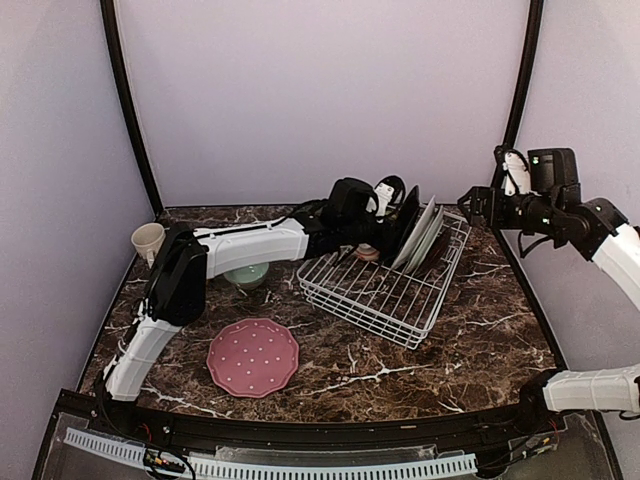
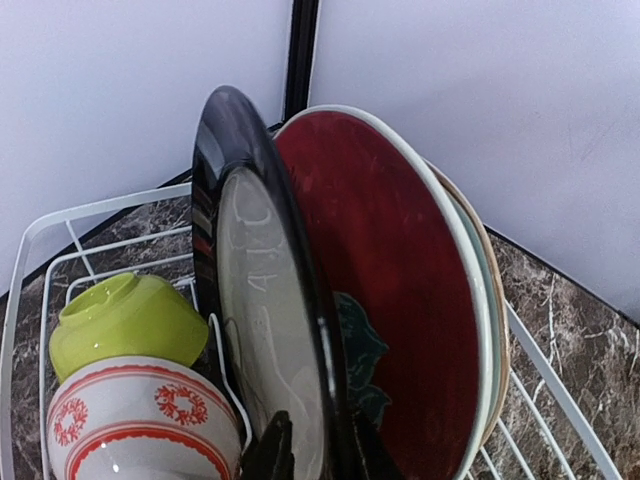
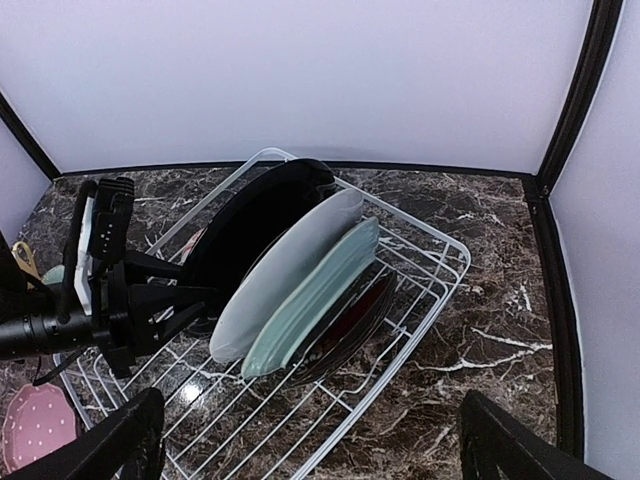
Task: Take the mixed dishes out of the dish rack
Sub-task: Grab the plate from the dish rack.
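Note:
The white wire dish rack (image 1: 372, 318) stands at the back centre. A black plate (image 2: 215, 150), a red floral plate (image 2: 400, 300) and two pale plates (image 3: 280, 280) stand on edge in it. A lime bowl (image 2: 125, 320) and a white bowl with red stripes (image 2: 140, 420) sit beside the black plate. My left gripper (image 2: 320, 455) straddles the black plate's near rim, one finger on each face, shut on it. My right gripper (image 3: 310, 440) is wide open and empty, high above the rack's right side.
A pink dotted plate (image 1: 253, 357) lies on the marble table in front of the left arm. A mint bowl (image 1: 246, 274) sits under the left forearm. A beige mug (image 1: 148, 241) stands at the far left. Walls close in the back and sides.

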Controlling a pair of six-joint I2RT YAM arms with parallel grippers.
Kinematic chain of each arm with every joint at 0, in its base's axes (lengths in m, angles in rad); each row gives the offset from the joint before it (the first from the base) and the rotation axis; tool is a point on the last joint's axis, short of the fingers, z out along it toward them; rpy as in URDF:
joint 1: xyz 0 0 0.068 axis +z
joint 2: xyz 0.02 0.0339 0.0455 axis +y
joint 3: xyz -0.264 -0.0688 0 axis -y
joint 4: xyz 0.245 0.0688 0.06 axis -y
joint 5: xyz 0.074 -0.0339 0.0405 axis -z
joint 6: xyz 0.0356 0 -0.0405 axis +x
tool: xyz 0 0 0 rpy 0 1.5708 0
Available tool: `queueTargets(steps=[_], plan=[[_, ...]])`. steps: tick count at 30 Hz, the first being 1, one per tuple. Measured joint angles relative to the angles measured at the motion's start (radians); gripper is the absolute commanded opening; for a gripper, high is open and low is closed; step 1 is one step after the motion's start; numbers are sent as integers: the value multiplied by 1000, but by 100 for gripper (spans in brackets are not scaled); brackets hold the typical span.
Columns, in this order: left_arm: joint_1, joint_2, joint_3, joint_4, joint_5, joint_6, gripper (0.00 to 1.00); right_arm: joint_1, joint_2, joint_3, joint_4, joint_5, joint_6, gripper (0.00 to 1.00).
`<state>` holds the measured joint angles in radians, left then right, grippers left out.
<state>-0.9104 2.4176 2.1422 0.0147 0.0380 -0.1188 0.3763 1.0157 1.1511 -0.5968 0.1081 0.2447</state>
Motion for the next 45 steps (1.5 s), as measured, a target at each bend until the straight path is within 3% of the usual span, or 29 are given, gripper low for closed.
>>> queueTargets(steps=[7, 28, 45], plan=[[-4, 42, 37, 25, 0, 21, 1, -3, 0, -13, 0, 0, -2, 99], [-4, 49, 101, -61, 26, 0, 1, -5, -33, -26, 0, 0, 13, 99], [-29, -86, 101, -278, 20, -51, 1, -5, -32, -43, 0, -26, 53, 99]])
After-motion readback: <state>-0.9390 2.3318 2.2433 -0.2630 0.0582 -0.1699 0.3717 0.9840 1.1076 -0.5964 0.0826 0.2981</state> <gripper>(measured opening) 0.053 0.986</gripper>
